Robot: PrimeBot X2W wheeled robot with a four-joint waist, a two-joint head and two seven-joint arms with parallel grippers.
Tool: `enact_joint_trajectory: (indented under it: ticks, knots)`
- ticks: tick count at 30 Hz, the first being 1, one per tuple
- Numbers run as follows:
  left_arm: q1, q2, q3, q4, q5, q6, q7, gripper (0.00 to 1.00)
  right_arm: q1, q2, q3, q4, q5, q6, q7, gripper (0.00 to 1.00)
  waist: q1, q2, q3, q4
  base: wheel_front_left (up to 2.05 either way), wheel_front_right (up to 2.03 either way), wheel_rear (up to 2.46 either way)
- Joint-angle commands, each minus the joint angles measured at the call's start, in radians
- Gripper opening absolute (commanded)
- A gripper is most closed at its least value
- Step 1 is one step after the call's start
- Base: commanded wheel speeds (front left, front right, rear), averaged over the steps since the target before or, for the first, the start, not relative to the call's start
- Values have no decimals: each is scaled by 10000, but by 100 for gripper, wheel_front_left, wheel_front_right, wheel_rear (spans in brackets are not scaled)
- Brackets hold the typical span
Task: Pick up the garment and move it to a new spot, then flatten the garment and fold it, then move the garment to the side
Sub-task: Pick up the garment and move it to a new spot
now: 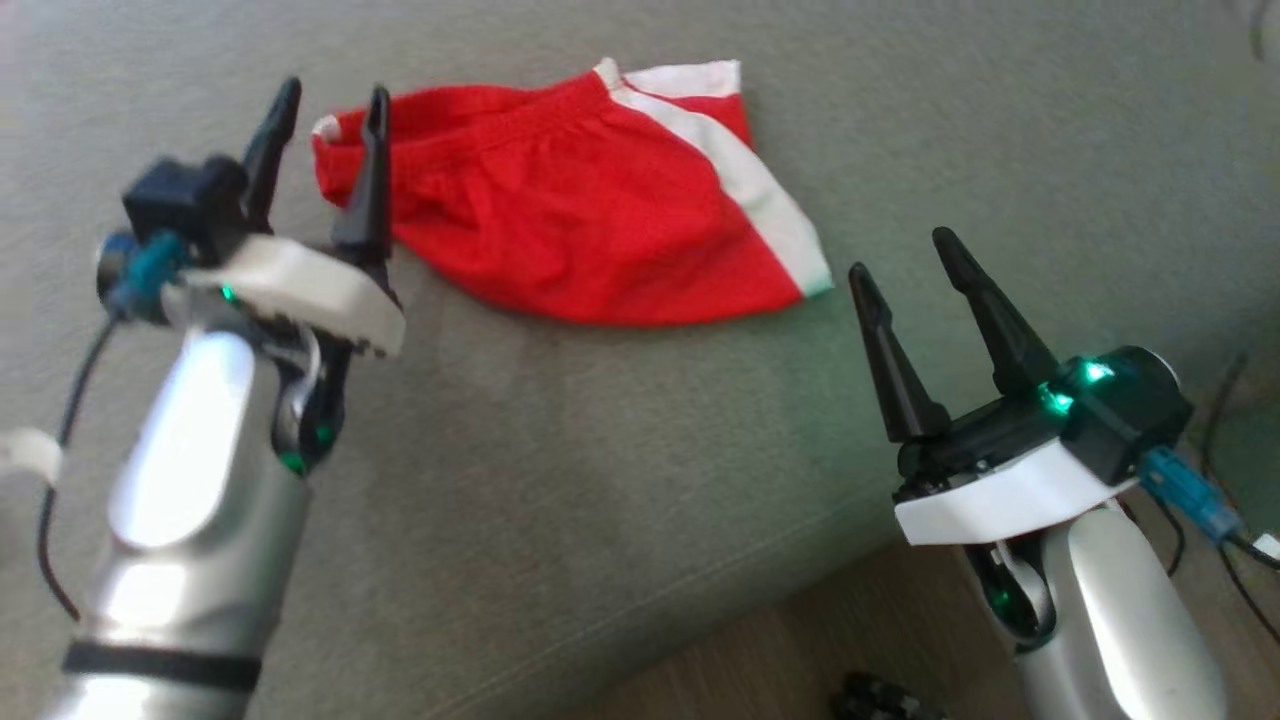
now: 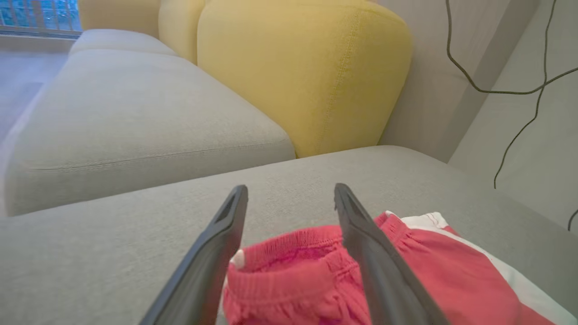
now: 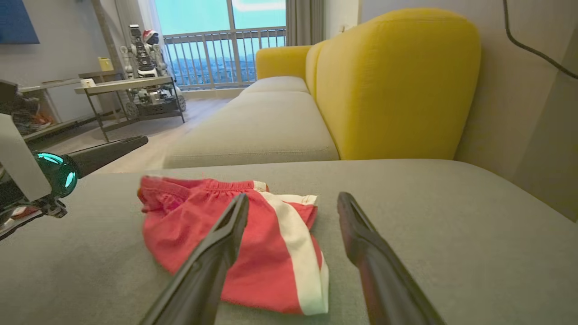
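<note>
Left of the red shorts [image 1: 580,210], the left gripper [image 1: 334,92] hangs over their waistband end with its jaws wide and nothing held. In the left wrist view the gathered waistband of the shorts [image 2: 289,271] shows between and below the two dark fingers [image 2: 216,253]; whether either finger touches the cloth cannot be told. The shorts lie loosely bunched on the grey sofa seat [image 1: 600,450], waistband toward the left. A white stripe [image 1: 740,170] runs down their right side to a hem corner that points toward the right gripper [image 1: 900,252]. That gripper sits right of the shorts and nearer the seat's front edge, apart from the cloth, its jaws also wide and empty. In the right wrist view the shorts [image 3: 180,221] lie ahead of its fingers [image 3: 212,253], mostly to the left of them, and one finger of the left gripper [image 3: 108,151] shows raised over the seat left of the shorts. Behind the shorts stands a yellow back cushion [image 3: 393,85]. Far beyond the shorts to their left is a table [image 3: 126,83]. Right of the shorts, past the seat's front edge, lies a strip of wooden floor [image 1: 800,640].
</note>
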Motion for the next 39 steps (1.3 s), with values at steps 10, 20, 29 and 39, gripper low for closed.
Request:
enact_joint_trajectory:
  ticks: [10,20,29,39]
  knots:
    - [2646,-155,560,-2865,896,902,-198,100,441,19,347,109,-514,-2,-92,100,0,0,-1542,1994,0,0,0]
    - [5619,-994,1143,-5203,1792,2007,-201,100,1631,19,-458,332,-750,-2,-92,100,0,0,-2708,3264,0,0,0]
    - [7298,-1350,1654,-5574,2046,2123,-202,100,2565,19,-988,300,-792,-2,-92,100,0,0,-3278,3630,0,0,0]
    - [7305,-1437,1800,-5170,2535,1791,-202,100,2589,19,-912,372,-823,-2,-92,100,0,0,-3501,3671,0,0,0]
